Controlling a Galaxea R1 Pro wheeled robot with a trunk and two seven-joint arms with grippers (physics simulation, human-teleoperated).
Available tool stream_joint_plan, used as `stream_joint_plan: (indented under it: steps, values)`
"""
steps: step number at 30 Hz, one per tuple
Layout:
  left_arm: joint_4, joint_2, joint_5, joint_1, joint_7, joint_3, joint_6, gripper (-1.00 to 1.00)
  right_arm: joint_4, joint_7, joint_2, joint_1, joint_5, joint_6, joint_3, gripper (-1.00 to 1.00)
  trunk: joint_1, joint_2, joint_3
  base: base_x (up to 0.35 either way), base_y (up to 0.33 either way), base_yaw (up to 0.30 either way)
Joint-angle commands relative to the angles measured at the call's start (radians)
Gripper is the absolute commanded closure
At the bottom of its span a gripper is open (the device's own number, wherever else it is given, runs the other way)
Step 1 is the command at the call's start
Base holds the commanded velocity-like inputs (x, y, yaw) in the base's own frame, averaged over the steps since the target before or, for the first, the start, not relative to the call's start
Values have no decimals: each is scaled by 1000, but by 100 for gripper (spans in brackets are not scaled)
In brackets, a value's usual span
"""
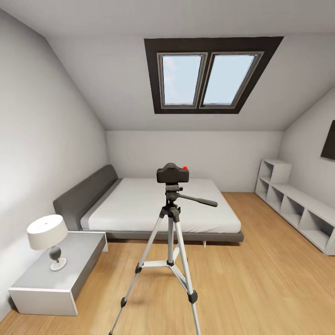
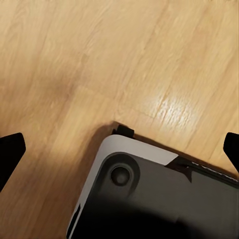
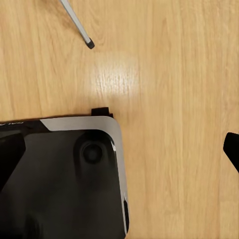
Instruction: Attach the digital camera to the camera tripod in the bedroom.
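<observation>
Bedroom [image 1: 139, 83] fills my head view: white sloped ceiling, dark-framed skylight [image 1: 211, 74], wood floor [image 1: 260, 279]. Beyond lie a grey low bed [image 1: 149, 204], white shelving [image 1: 298, 209] by the right-hand wall and a nightstand [image 1: 56, 274] with a lamp [image 1: 48, 237] on the left. Nearest me stands the camera tripod [image 1: 170, 260], the digital camera [image 1: 172, 173] seated on its head. No writing is readable. My left gripper [image 2: 119, 149] and right gripper [image 3: 119, 149] hang over the floor, fingers spread wide, holding nothing.
</observation>
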Motion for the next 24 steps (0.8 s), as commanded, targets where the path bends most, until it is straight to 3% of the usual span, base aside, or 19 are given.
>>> stream_joint_plan:
  steps: [1,24]
  values:
    - [-1,0,7,0,4,-7,-1,-100,3,0,1,-1,-9,-6,8,-100,0,-1,0,0,0,0]
    - [0,2,2,0,4,-10,-1,-100,3,0,4,-1,-11,-4,8,-100,0,-1,10,0,0,0]
